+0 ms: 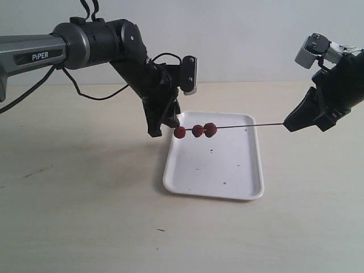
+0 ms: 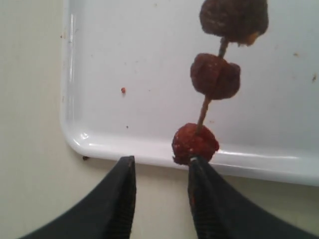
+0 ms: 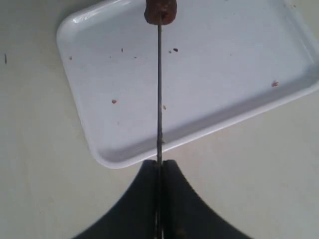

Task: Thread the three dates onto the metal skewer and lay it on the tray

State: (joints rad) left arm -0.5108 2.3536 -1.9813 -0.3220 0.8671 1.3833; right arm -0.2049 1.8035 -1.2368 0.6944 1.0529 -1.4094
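Tray (image 1: pixel 227 170) lies in front. Over its far end, three dates (image 1: pixel 197 131), likely soft and sticky, ride the thin, stiff metal skewer (image 3: pixel 159 89). The right gripper (image 3: pixel 160 165) pinches its bare end, a good hold. The left gripper (image 2: pixel 163 162) gapes empty by the tray's corner.

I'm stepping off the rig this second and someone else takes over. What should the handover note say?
Left hand: open and holding nothing, with one fingertip right by the end date.
Right hand: shut on the bare end of the metal skewer.
Things: the three dates are on the skewer, which is held roughly level in the air over the tray.
Done: threading.
Left: lower the skewer onto the tray, then release it.
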